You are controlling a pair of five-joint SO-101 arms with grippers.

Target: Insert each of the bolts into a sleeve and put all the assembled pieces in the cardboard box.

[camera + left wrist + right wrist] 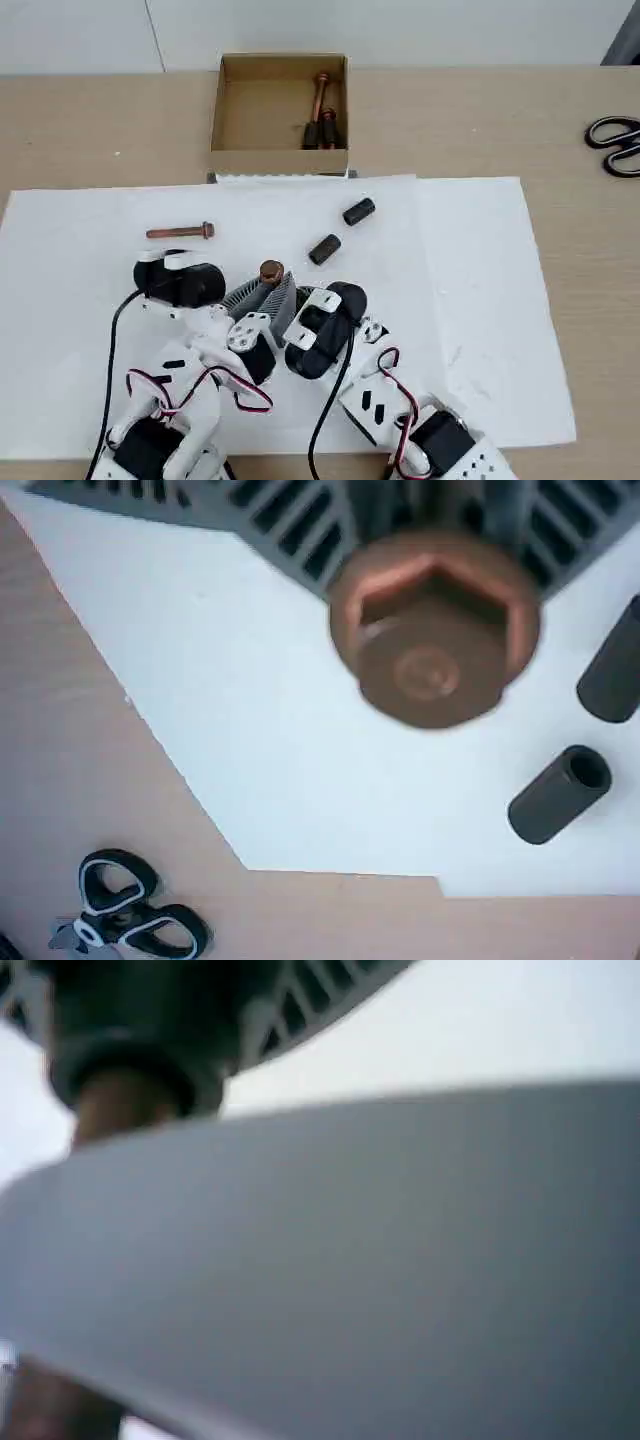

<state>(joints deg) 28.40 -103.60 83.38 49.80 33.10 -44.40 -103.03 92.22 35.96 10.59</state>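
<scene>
Cardboard box with two assembled pieces inside, left gripper clamped on a bolt, right gripper alongside, grip unclear

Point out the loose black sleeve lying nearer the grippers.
The near sleeve, closest to the raised bolt; the far sleeve lies closer to the cardboard box.

No text, label, number or sign is readable anywhere.

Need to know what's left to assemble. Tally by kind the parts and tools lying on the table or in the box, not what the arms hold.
assembled pieces in the cardboard box: 2
loose sleeves: 2
loose bolt: 1
scissors: 1
Total: 6
</scene>
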